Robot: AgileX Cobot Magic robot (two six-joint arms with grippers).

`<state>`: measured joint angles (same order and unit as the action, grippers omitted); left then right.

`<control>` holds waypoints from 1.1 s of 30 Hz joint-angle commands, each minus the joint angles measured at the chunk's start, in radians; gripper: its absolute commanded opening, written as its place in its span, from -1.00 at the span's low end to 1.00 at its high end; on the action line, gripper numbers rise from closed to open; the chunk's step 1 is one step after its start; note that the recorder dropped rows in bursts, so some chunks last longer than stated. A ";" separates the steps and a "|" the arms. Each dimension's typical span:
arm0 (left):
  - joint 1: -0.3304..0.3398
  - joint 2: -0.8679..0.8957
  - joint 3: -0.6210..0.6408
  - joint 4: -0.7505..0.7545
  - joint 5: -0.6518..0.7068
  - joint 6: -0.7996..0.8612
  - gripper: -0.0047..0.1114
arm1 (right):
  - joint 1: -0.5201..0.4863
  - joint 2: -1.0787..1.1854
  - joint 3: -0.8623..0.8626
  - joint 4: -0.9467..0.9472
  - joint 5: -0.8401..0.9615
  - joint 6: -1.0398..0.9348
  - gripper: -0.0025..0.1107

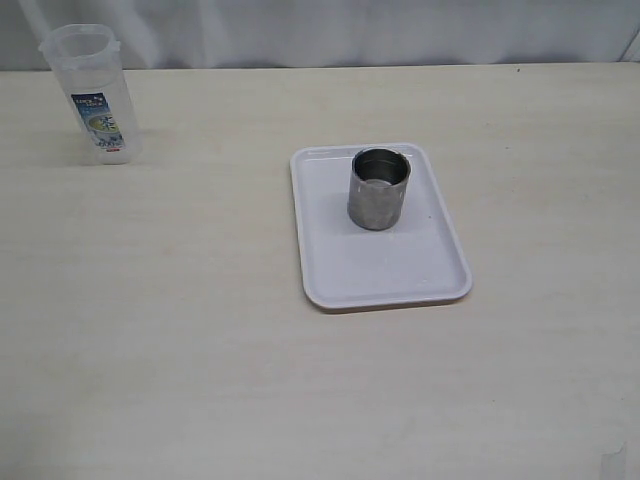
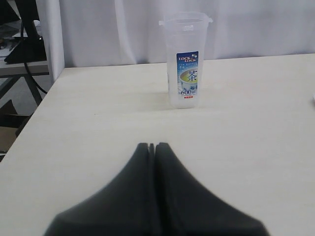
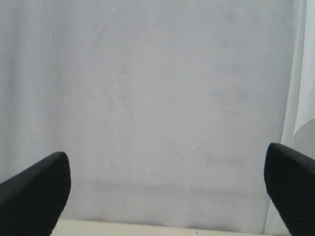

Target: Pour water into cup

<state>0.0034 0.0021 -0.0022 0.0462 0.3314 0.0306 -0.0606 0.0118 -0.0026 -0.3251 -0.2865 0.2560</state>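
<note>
1. Left claw (image 2: 152,146): two matte black tapered fingers pressed flat together, closed on nothing. It hangs over bare counter and faces the container.
2. Right claw (image 3: 166,152): black fingers with a fine dotted texture, spread wide, open and empty. It faces the curtain.
3. Counter (image 1: 150,350): flat, matte, pale cream laminate with faint wood grain.
4. Tray (image 1: 400,275): smooth white plastic rectangle with rounded corners and a low raised rim. It lies about mid-counter, a little toward 3 o'clock.
5. Cup (image 1: 378,195): short brushed-steel cylinder with dull grey sides, a shiny rim and no handle. It stands upright on the tray at the tray's 12 o'clock end, inside the rim.
6. Container (image 1: 95,100): tall clear plastic with a lipped open top and a blue-and-white label, upright. It is at 10 o'clock from the tray, well apart, near the counter's far edge. The water inside is too clear to make out.
7. Curtain (image 3: 147,98): white fabric in soft vertical folds behind the far edge.
</note>
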 commanded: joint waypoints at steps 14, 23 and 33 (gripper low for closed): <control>0.000 -0.002 0.002 -0.002 -0.009 -0.001 -0.92 | 0.134 -0.012 0.003 0.116 0.517 -0.167 0.98; 0.000 -0.002 0.002 -0.002 -0.009 -0.001 -0.92 | 0.134 -0.012 0.003 0.134 0.626 -0.167 0.98; 0.000 -0.002 0.002 -0.002 -0.009 -0.001 -0.92 | 0.134 -0.012 0.003 0.183 0.628 -0.245 0.98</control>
<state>0.0034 0.0021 -0.0022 0.0462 0.3350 0.0306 0.0715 0.0053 -0.0026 -0.1815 0.3350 0.0651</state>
